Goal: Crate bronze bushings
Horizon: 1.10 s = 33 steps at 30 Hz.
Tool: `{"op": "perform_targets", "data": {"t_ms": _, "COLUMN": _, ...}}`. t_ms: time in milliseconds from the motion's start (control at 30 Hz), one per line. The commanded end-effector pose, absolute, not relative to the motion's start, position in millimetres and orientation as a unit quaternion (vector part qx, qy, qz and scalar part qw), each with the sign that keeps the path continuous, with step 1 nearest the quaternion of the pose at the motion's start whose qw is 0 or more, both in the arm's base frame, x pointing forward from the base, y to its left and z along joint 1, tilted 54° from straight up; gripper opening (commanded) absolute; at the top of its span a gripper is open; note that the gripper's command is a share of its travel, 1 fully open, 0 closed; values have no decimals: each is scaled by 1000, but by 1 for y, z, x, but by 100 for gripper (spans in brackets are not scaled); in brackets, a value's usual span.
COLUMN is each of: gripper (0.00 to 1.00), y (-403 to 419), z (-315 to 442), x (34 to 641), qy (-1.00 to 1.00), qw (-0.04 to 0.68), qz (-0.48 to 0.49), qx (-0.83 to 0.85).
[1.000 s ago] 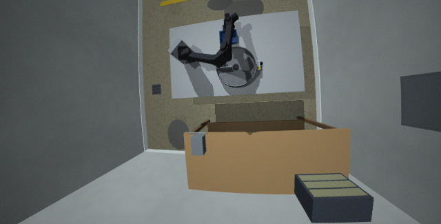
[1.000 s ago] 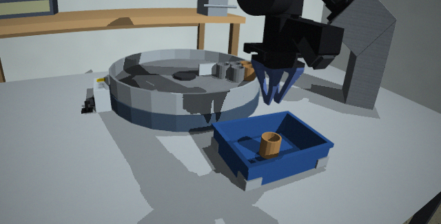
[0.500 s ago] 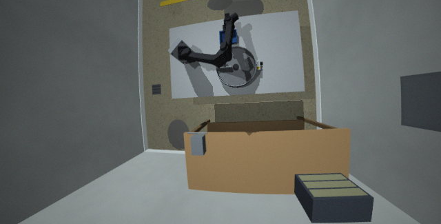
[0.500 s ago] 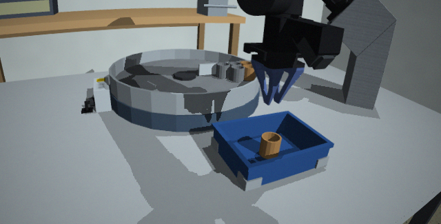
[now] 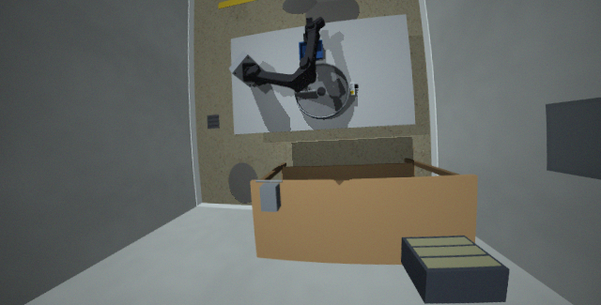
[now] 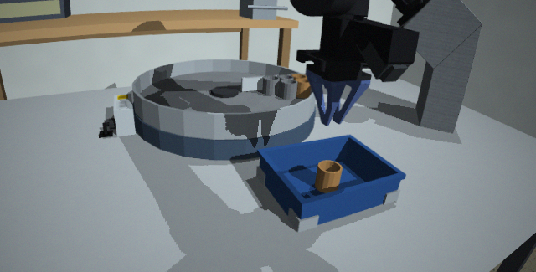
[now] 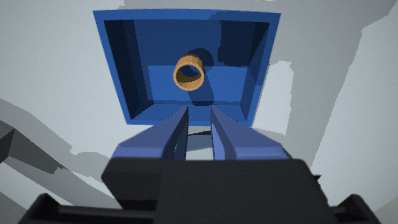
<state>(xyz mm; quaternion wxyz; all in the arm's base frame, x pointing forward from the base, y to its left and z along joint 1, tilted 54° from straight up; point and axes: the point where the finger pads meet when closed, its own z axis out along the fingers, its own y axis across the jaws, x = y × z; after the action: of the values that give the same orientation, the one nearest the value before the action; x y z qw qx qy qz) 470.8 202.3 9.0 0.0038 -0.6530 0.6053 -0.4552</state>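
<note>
- End effector [image 6: 333, 124] [image 7: 199, 111]: fingers slightly open, nothing gripped.
- One bronze bushing [image 6: 328, 177] [image 7: 190, 59] stands in the crate [image 5: 301, 52] [image 6: 352, 205] [image 7: 187, 14], below and ahead of my fingertips in wrist view. Part of the transfer is therefore done.
- Remaining bronze [image 6: 302, 88] sits on the turning table [image 5: 329, 108] [image 6: 209, 125], left of my fingers in exterior view; count unclear.
- Steel bushings [image 6: 287, 89] stand just beside it, farther left from me, still to be left alone.
- Judgement: task incomplete. Next pick needs careful alignment; a wide approach could nudge steel.
</note>
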Motion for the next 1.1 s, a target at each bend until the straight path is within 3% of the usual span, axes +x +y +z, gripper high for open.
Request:
{"op": "perform_targets", "data": {"t_ms": 0, "gripper": 20, "y": 212, "z": 23, "x": 474, "qy": 610, "qw": 19, "qz": -457, "qx": -647}}
{"op": "perform_targets", "data": {"t_ms": 867, "gripper": 20, "y": 212, "z": 23, "x": 474, "qy": 610, "qw": 19, "qz": -457, "qx": -647}}
{"op": "perform_targets", "data": {"t_ms": 900, "gripper": 14, "y": 212, "z": 23, "x": 474, "qy": 610, "qw": 19, "qz": -457, "qx": -647}}
{"op": "perform_targets", "data": {"t_ms": 1067, "gripper": 14, "y": 200, "z": 21, "x": 471, "qy": 618, "qw": 18, "qz": -457, "qx": -640}}
